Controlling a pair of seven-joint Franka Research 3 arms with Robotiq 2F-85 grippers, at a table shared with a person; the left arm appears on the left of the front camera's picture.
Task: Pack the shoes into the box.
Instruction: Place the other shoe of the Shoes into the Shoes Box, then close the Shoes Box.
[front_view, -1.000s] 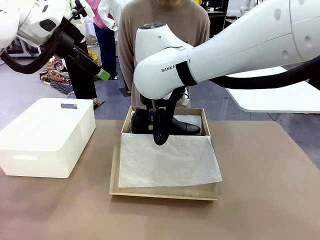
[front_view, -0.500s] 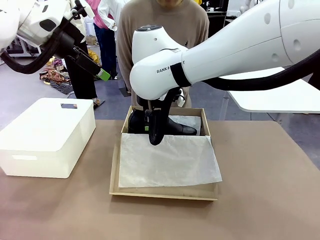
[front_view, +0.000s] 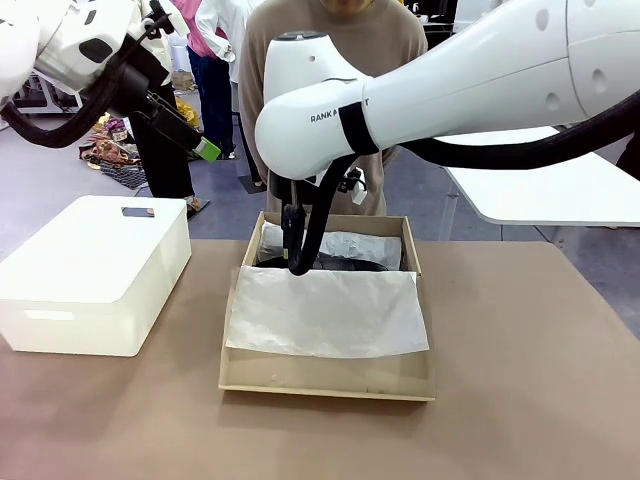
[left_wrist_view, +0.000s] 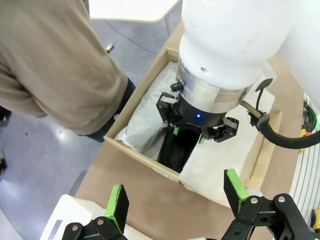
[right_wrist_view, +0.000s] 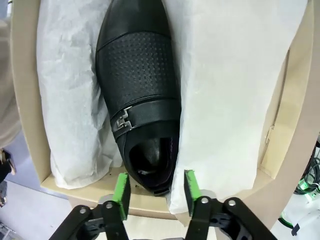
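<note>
As one shoe (right_wrist_view: 142, 90) lies in the box (front_view: 330, 388), the arm (front_view: 450, 90) reads "RANK" (partial).

Shoe (right_wrist_view: 137, 85) in box (front_view: 330, 385), bin (front_view: 90, 270) to its left

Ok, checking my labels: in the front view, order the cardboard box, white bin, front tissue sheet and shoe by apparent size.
1. cardboard box, with white bin close behind, too alike to be sure
2. front tissue sheet
3. shoe, mostly hidden

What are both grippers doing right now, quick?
Left gripper: jaws open, holding nothing.
Right gripper: jaws open over the shoe lying in the box, gripping nothing.
</note>
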